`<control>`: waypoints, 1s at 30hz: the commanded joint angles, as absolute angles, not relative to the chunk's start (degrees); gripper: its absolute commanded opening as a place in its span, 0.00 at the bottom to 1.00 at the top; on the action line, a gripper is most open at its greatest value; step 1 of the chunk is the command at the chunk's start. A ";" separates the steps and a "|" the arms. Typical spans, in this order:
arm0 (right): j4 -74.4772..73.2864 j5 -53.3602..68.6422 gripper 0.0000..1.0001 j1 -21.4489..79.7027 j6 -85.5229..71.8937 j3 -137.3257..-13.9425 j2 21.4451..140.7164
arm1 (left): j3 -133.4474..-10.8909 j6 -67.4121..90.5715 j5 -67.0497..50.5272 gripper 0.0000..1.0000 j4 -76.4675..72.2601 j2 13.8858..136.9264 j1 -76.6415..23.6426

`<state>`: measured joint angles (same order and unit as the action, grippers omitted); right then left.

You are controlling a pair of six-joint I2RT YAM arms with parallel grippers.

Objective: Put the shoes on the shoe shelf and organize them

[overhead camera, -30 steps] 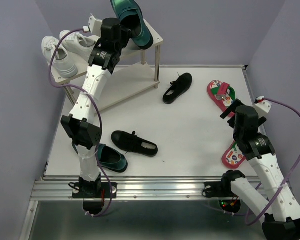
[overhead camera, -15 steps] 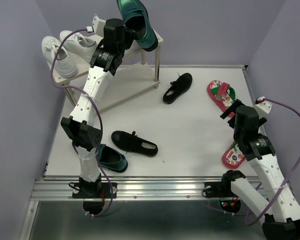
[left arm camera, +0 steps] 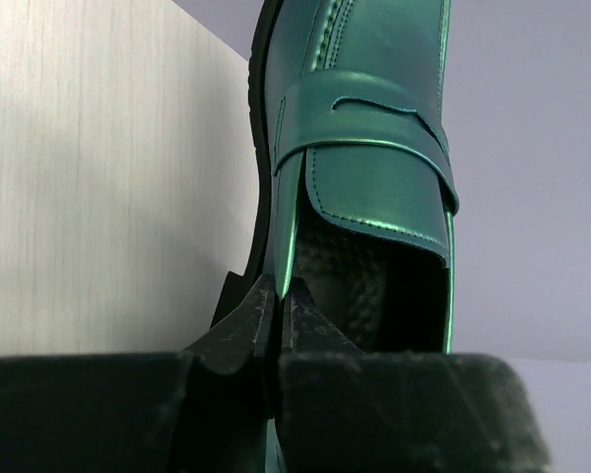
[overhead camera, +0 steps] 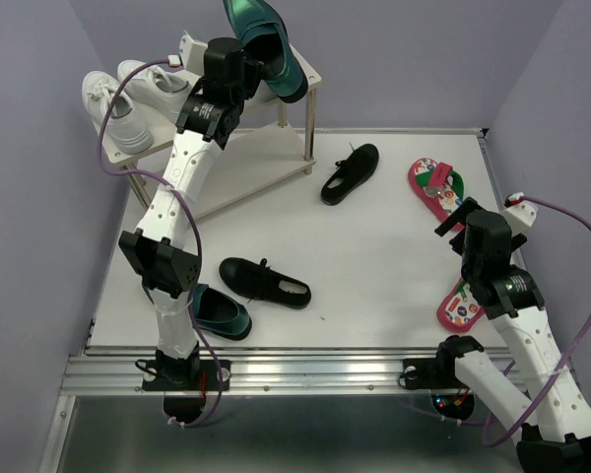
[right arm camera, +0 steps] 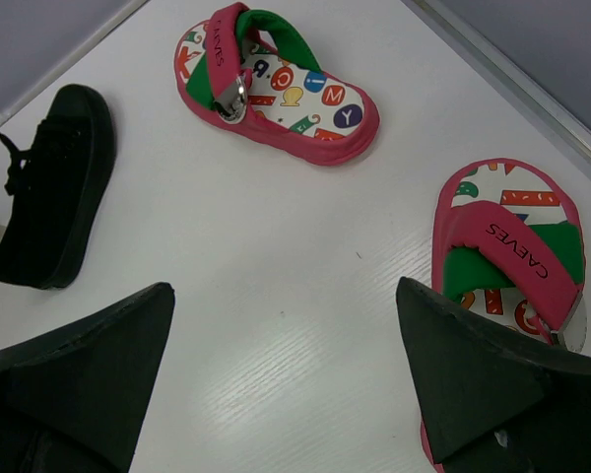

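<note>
My left gripper (overhead camera: 246, 57) is shut on the side wall of a glossy dark-green loafer (overhead camera: 268, 44), which hangs tilted over the right end of the shoe shelf's top board (overhead camera: 313, 75). In the left wrist view the fingertips (left arm camera: 279, 296) pinch the loafer's (left arm camera: 374, 148) collar, with the pale board (left arm camera: 108, 177) to the left. The other loafer (overhead camera: 217, 311) lies by the left arm's base. Black shoes lie at the front (overhead camera: 264, 282) and middle back (overhead camera: 351, 172). My right gripper (overhead camera: 458, 217) (right arm camera: 284, 286) hangs open over bare table between two red flip-flops (right arm camera: 276, 89) (right arm camera: 507, 236).
White sneakers (overhead camera: 138, 99) fill the left half of the shelf's top board. The lower board (overhead camera: 246, 169) carries nothing. A black shoe (right arm camera: 54, 182) shows at the left of the right wrist view. Purple walls close in on the left, back and right.
My left gripper has shifted the loafer slightly to the right above the top board. The right arm has barely moved.
</note>
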<state>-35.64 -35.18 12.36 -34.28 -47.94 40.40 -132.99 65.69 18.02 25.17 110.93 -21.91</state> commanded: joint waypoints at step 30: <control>-34.37 -33.75 1.00 12.22 -33.49 -50.63 41.04 | -134.56 54.59 12.30 0.91 11.86 105.65 -21.79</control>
<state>-35.99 -34.92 12.34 -34.24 -47.97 40.38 -132.99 60.88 13.41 15.29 111.53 -21.65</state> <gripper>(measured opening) 0.998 0.905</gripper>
